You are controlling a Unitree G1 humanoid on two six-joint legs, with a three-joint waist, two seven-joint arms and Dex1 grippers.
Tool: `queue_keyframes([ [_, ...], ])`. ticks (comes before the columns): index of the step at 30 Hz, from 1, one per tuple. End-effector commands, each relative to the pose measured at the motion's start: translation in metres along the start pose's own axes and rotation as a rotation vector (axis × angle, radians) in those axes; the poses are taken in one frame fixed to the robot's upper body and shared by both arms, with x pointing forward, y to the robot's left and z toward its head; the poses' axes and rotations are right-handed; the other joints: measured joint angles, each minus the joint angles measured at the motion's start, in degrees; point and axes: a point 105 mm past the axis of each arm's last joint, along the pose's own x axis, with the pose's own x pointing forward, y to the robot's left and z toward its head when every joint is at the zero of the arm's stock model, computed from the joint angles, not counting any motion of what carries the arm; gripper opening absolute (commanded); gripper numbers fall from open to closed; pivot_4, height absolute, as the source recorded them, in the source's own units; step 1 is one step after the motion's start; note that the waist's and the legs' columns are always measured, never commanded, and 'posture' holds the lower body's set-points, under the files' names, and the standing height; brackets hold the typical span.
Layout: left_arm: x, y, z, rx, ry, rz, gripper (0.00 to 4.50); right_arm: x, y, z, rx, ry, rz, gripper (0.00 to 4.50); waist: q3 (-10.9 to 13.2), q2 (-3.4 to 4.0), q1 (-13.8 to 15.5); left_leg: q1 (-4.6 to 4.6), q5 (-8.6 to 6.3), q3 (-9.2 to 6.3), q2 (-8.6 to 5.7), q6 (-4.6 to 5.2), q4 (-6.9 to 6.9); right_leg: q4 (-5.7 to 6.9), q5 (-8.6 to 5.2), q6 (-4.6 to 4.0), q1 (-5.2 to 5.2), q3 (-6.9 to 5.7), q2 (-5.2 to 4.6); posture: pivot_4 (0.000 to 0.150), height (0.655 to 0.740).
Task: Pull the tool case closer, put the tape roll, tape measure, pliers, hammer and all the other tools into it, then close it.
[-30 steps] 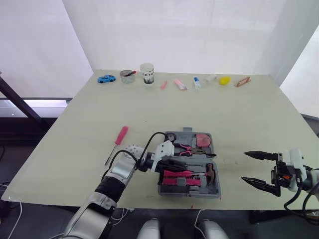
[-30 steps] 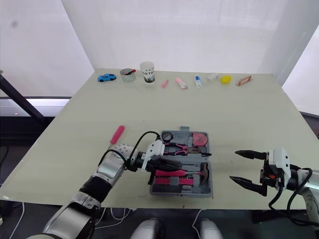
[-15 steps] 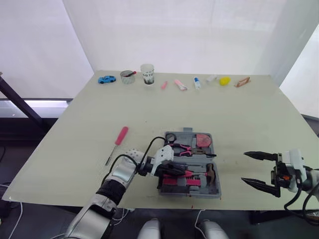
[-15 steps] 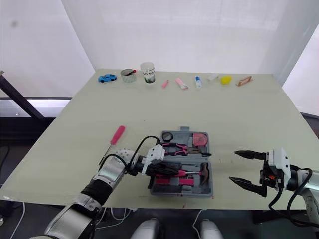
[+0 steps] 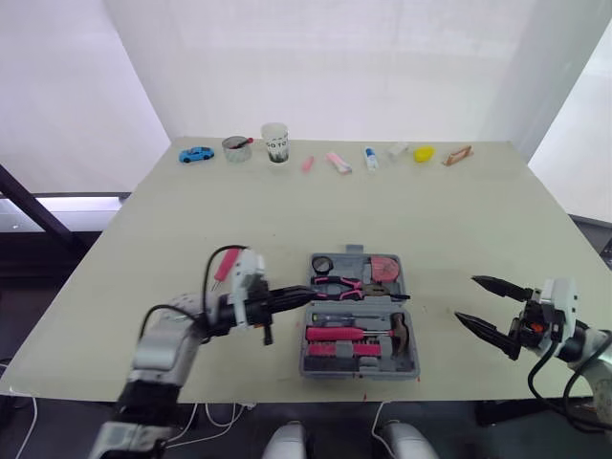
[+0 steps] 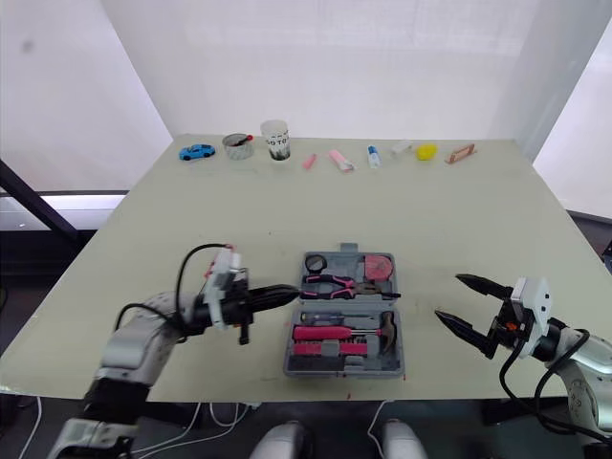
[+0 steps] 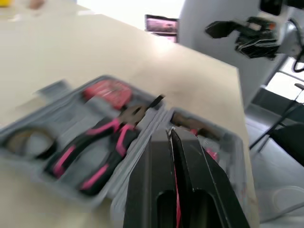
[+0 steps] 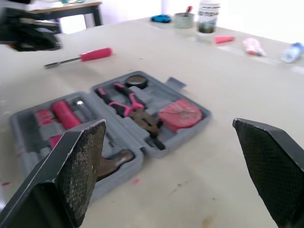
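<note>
While the open tool case point(image 5: 361, 371) sits near the front edge of the counter point(image 5: 430, 210) between the two arms, one pink-handled screwdriver point(image 8: 80, 57) lies loose on the counter just beyond the left gripper point(image 5: 304, 295). The case's far half holds the tape roll point(image 5: 322, 264), pliers point(image 5: 349, 284) and tape measure point(image 5: 385, 268). Its near half holds the hammer point(image 5: 403, 330) and a grey-blue-handled driver.

The left gripper has its fingers pressed together with nothing held, pointing at the left side of the case. The right gripper point(image 5: 469, 299) hovers to the right of the case, spread wide and empty.

The loose screwdriver looks light and rigid. Its thin steel shaft would probably roll or slip under a pinch, so the thicker pink handle is the better place to grip. The case looks like stiff moulded plastic and would likely slide on the smooth counter. To close it, I would push on the outer rim of one half, away from the hinge line, while steadying the other half.
</note>
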Motion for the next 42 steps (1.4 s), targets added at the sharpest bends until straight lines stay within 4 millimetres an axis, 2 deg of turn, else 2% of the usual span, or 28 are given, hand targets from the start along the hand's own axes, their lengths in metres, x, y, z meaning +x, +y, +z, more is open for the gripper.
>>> queue_keyframes([
  [1, -0.021, 0.003, 0.009, 0.017, -0.034, 0.092, 0.39, -0.008, -0.008, 0.007, -0.052, -0.02, -0.075, 4.5, 0.0, 0.0, 0.04, 0.0, 0.0, 0.01, 0.0, 0.0, 0.0, -0.01, 0.0, 0.0, 0.0, 0.0, -0.01, 0.15, 0.74],
  [3, -0.043, 0.01, 0.001, 0.001, -0.043, 0.217, 0.94, -0.016, -0.011, 0.0, -0.048, -0.007, -0.127, 4.5, 0.0, 0.0, 0.14, 0.0, 0.0, 0.03, 0.0, 0.0, 0.0, -0.02, -0.08, -0.14, 0.01, 0.0, -0.04, 0.15, 0.74],
  [8, -0.095, 0.027, -0.019, -0.017, -0.024, 0.508, 3.53, -0.033, -0.013, -0.01, -0.039, 0.015, -0.209, 4.5, 0.0, 0.0, 0.12, 0.02, 0.0, 0.14, 0.05, 0.0, -0.02, -0.03, -0.12, -0.2, -0.01, 0.02, -0.07, 0.15, 0.74],
  [9, -0.102, 0.027, -0.023, -0.018, -0.012, 0.541, 4.2, -0.035, -0.013, -0.011, -0.038, 0.018, -0.215, 4.5, 0.0, 0.0, 0.09, 0.03, 0.0, 0.18, 0.06, 0.0, -0.02, -0.03, -0.13, -0.22, 0.0, 0.03, -0.06, 0.15, 0.74],
  [10, -0.113, 0.029, -0.029, -0.016, 0.006, 0.595, 4.47, -0.037, -0.012, -0.013, -0.036, 0.023, -0.225, 4.5, 0.0, 0.0, 0.06, 0.08, -0.01, 0.21, 0.08, 0.0, -0.02, -0.02, -0.13, -0.23, 0.0, 0.06, -0.06, 0.15, 0.74],
  [13, -0.145, 0.033, -0.042, -0.026, 0.018, 0.767, 4.47, -0.045, -0.012, -0.017, -0.025, 0.032, -0.263, 4.5, -0.02, -0.03, -0.06, 0.14, -0.01, 0.28, 0.15, -0.01, -0.05, -0.02, -0.13, -0.23, -0.02, 0.15, -0.04, 0.15, 0.74],
  [20, -0.169, 0.025, -0.054, -0.04, 0.029, 0.877, 4.47, -0.065, -0.009, -0.029, 0.0, 0.076, -0.316, 4.5, -0.06, -0.1, 0.18, 0.12, -0.02, 0.4, 0.27, -0.01, -0.05, -0.04, -0.14, -0.24, -0.06, 0.2, -0.11, 0.15, 0.74],
  [24, -0.168, 0.022, -0.057, -0.046, 0.034, 0.88, 4.47, -0.072, -0.009, -0.034, 0.007, 0.095, -0.331, 4.5, -0.07, -0.11, 0.09, 0.12, -0.03, 0.43, 0.28, 0.01, -0.07, -0.06, -0.14, -0.24, -0.07, 0.24, -0.14, 0.15, 0.74],
  [28, -0.159, 0.03, -0.053, -0.045, 0.032, 0.883, 4.47, -0.069, -0.012, -0.031, -0.006, 0.09, -0.32, 4.5, -0.11, -0.14, 0.05, 0.17, -0.03, 0.46, 0.42, 0.0, -0.05, -0.04, -0.14, -0.23, -0.09, 0.25, -0.07, 0.15, 0.74],
  [35, -0.129, 0.054, -0.037, -0.026, 0.036, 0.884, 4.47, -0.043, -0.011, -0.011, -0.049, 0.031, -0.196, 4.5, -0.12, -0.15, 0.07, 0.15, -0.03, 0.48, 0.4, 0.0, -0.06, -0.04, -0.12, -0.24, -0.08, 0.26, -0.01, 0.15, 0.74],
  [42, -0.111, 0.084, -0.017, 0.014, 0.033, 0.921, 4.47, -0.017, 0.011, 0.02, -0.054, -0.025, 0.089, 4.5, -0.13, -0.16, 0.02, 0.12, -0.03, 0.45, 0.16, 0.0, -0.06, -0.03, -0.07, -0.18, -0.08, 0.25, 0.04, 0.15, 0.74],
])
